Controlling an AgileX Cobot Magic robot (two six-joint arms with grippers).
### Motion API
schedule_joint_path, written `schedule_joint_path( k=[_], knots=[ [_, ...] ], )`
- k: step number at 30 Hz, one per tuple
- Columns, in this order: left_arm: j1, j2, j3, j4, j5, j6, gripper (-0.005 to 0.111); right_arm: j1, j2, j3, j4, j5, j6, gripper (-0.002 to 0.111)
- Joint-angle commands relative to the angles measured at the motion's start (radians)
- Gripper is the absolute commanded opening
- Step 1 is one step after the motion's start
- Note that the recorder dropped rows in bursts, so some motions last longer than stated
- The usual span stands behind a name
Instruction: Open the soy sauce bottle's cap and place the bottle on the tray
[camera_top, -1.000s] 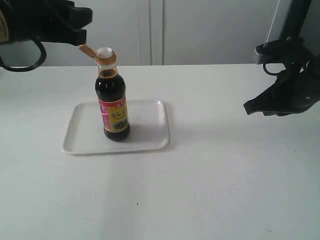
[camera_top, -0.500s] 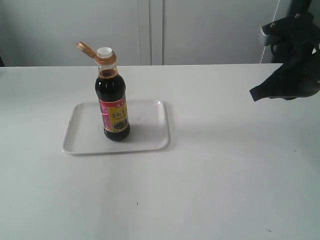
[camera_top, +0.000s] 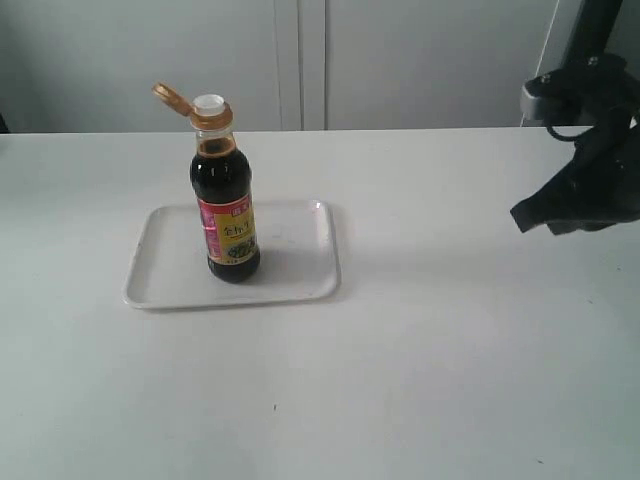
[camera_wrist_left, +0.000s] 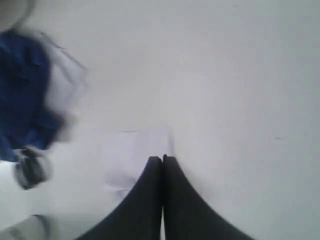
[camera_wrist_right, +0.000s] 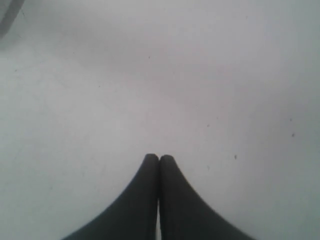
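- My left gripper (camera_wrist_left: 161, 159) is pressed shut on nothing. It was at the cap's lid a second ago and has since pulled back out of the exterior view.
- My right gripper (camera_wrist_right: 159, 157), also shut and empty, hangs over the table's (camera_top: 400, 380) right edge, well apart from the bottle (camera_top: 227, 215).
- The bottle stands upright near the middle of the tray (camera_top: 300, 270), left of the table's centre.
- The cap (camera_top: 200, 108) is flipped back and the white spout is bare. I judge both steps done.

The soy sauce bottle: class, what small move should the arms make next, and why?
Probably just draw the right gripper back from the table. The soy sauce bottle stands upright on the tray, cap flipped open, and this gripper and the left gripper have jaws shut on nothing, so no handling seems left.
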Motion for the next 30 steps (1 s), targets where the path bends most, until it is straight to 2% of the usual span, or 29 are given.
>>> schedule_joint_path(
  k=[1,5,11,20,25,30],
  knots=[
    [0.1,-0.012,-0.039,-0.267,0.065,0.148,0.0,-0.003,-0.007,-0.009,-0.017,0.162,0.024,0.0],
    [0.16,-0.028,-0.035,-0.295,0.097,0.17,0.0,-0.003,-0.015,-0.006,-0.017,0.213,0.042,0.0],
    [0.168,-0.119,0.029,-0.295,0.0,0.17,0.0,-0.003,-0.082,0.008,-0.022,0.165,0.059,0.0],
    [0.168,-0.286,0.168,-0.297,-0.218,0.135,0.0,-0.003,-0.323,0.183,-0.058,-0.147,0.12,0.0],
    [0.168,-0.426,0.319,-0.297,-0.386,0.097,0.0,-0.003,-0.54,0.342,-0.058,-0.33,0.13,0.0],
    [0.168,-0.581,0.428,-0.306,-0.463,0.077,0.0,-0.003,-0.72,0.489,-0.05,-0.485,0.137,0.0]
  ],
)
